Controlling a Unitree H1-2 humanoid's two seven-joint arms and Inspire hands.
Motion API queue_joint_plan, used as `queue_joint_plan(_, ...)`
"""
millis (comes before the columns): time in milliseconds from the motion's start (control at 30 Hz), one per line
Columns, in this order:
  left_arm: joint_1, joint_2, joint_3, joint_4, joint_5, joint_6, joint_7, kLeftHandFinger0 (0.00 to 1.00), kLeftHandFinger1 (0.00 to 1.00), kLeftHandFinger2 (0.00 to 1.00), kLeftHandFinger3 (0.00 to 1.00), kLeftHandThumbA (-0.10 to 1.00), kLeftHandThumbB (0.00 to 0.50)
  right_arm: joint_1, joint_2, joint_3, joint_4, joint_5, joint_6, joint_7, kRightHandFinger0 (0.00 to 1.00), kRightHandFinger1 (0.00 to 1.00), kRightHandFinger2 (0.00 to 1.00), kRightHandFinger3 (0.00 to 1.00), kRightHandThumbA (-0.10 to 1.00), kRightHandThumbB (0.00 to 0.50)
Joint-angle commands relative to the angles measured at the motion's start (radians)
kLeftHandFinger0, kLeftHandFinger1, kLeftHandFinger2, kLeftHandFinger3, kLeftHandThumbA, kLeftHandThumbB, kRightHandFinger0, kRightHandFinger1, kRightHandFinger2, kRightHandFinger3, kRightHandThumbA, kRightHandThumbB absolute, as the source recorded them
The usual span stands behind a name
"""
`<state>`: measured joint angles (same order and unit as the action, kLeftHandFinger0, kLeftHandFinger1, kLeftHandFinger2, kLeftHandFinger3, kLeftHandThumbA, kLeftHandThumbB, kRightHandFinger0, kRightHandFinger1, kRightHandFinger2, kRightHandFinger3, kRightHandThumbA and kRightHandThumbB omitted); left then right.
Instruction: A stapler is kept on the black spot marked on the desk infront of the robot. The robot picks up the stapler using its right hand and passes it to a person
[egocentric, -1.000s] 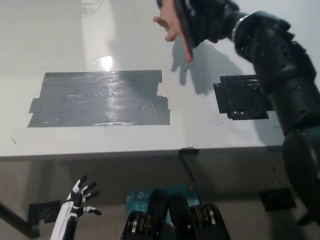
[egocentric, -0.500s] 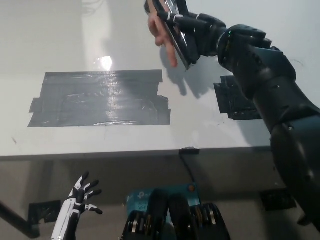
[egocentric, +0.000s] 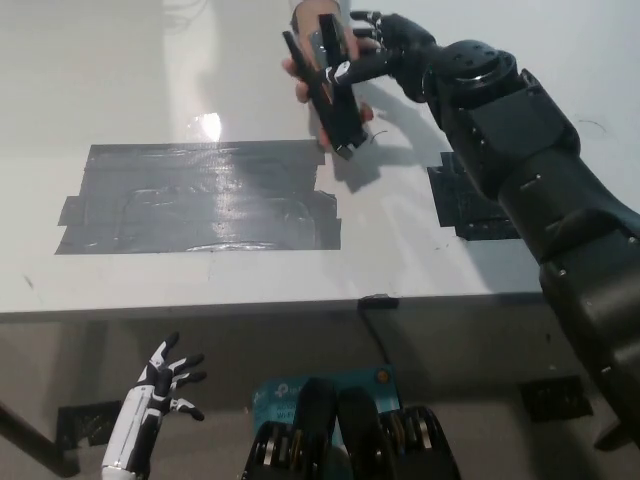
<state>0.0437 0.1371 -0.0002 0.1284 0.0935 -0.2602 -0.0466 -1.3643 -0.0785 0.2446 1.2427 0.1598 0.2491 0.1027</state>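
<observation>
Stapler (egocentric: 330, 95) now leftward, nose down-right.

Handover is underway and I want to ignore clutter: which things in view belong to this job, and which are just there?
In the job:
stapler, right hand, person's hand, small black spot.

Just there:
large grey tape patch, left hand resting low and open, desk.

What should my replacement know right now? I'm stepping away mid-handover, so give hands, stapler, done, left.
Right hand: opening at the stapler, raised over the desk's far side.
Left hand: open, idle below the desk edge.
A person's hand is at the stapler; whether it grips, I cannot tell.
Done: stapler picked off the small black spot.
Left: release to the person.
</observation>
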Motion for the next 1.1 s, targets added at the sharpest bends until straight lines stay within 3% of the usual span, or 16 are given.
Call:
queue_joint_plan(0, 0.006, 0.013, -0.012, -0.046, 0.011, 0.023, -0.013, 0.42, 0.75, 0.8, 1.0, 1.0, 0.451, -0.037, -0.026, 0.012, -0.069, -0.084, -0.072, 0.014, 1.0, 1.0, 1.0, 1.0, 0.94, 0.342)
queue_joint_plan(133, 0.027, 0.013, -0.018, -0.055, 0.021, 0.027, -0.011, 0.42, 0.74, 0.78, 1.0, 1.0, 0.448, -0.006, -0.03, 0.009, -0.126, -0.12, -0.081, -0.025, 1.0, 1.0, 1.0, 1.0, 0.97, 0.388)
queue_joint_plan(367, 0.02, 0.013, -0.016, -0.053, 0.009, 0.021, -0.01, 0.41, 0.73, 0.77, 1.0, 1.0, 0.461, 0.043, -0.09, -0.064, -0.412, -0.127, -0.023, -0.052, 1.0, 1.0, 1.0, 1.0, 0.99, 0.362)
queue_joint_plan(400, 0.02, 0.012, -0.017, -0.052, 0.008, 0.013, -0.01, 0.42, 0.73, 0.77, 1.0, 1.0, 0.464, 0.067, -0.113, -0.073, -0.524, -0.133, 0.02, -0.041, 1.0, 1.0, 1.0, 1.0, 1.0, 0.409)
queue_joint_plan(433, 0.02, 0.012, -0.018, -0.051, 0.009, 0.012, -0.01, 0.42, 0.73, 0.77, 1.0, 1.0, 0.464, 0.072, -0.118, -0.076, -0.548, -0.136, 0.03, -0.038, 1.0, 1.0, 1.0, 1.0, 1.0, 0.409)
queue_joint_plan(500, 0.018, 0.011, -0.02, -0.048, 0.011, 0.01, -0.01, 0.48, 0.79, 0.82, 1.0, 1.0, 0.485, 0.122, -0.163, -0.075, -0.765, -0.152, 0.09, -0.01, 1.0, 1.0, 1.0, 1.0, 1.0, 0.451)
queue_joint_plan(533, 0.022, 0.01, -0.02, -0.046, 0.01, 0.012, -0.009, 0.54, 0.83, 0.86, 1.0, 1.0, 0.499, 0.179, -0.195, -0.087, -0.968, -0.147, 0.153, 0.01, 1.0, 1.0, 1.0, 1.0, 1.0, 0.453)
queue_joint_plan(667, 0.031, 0.005, -0.019, -0.036, 0.01, -0.004, -0.004, 0.67, 0.91, 0.91, 1.0, 1.0, 0.5, 0.297, -0.241, -0.113, -1.275, -0.098, 0.216, 0.037, 1.0, 1.0, 1.0, 1.0, 1.0, 0.447)
queue_joint_plan(767, 0.044, 0.001, -0.019, -0.031, 0.003, -0.021, -0.004, 0.78, 0.99, 0.99, 1.0, 1.0, 0.5, 0.45, -0.309, -0.126, -1.577, -0.049, 0.221, 0.06, 1.0, 1.0, 1.0, 1.0, 1.0, 0.397)
queue_joint_plan(800, 0.049, -0.003, -0.019, -0.023, -0.008, -0.03, -0.007, 0.85, 1.0, 1.0, 1.0, 1.0, 0.5, 0.53, -0.335, -0.139, -1.701, -0.004, 0.221, 0.044, 1.0, 1.0, 1.0, 1.0, 1.0, 0.396)
queue_joint_plan(833, 0.049, -0.003, -0.019, -0.023, -0.008, -0.03, -0.007, 0.86, 1.0, 1.0, 1.0, 1.0, 0.5, 0.53, -0.335, -0.139, -1.701, -0.004, 0.221, 0.044, 1.0, 1.0, 1.0, 1.0, 1.0, 0.395)
queue_joint_plan(867, 0.05, -0.004, -0.021, -0.017, -0.013, -0.035, -0.011, 0.96, 1.0, 1.0, 1.0, 1.0, 0.5, 0.585, -0.357, -0.147, -1.786, 0.037, 0.221, 0.029, 1.0, 1.0, 1.0, 1.0, 1.0, 0.393)
queue_joint_plan(900, 0.05, -0.002, -0.024, -0.006, -0.024, -0.042, -0.022, 1.0, 1.0, 1.0, 1.0, 1.0, 0.5, 0.645, -0.379, -0.158, -1.87, 0.071, 0.221, 0.021, 1.0, 1.0, 1.0, 1.0, 1.0, 0.378)
queue_joint_plan(1067, 0.056, 0.022, -0.052, 0.013, -0.087, -0.041, -0.104, 1.0, 1.0, 1.0, 1.0, 1.0, 0.5, 0.905, -0.438, -0.202, -2.138, 0.129, 0.221, -0.005, 1.0, 1.0, 1.0, 1.0, 1.0, 0.389)
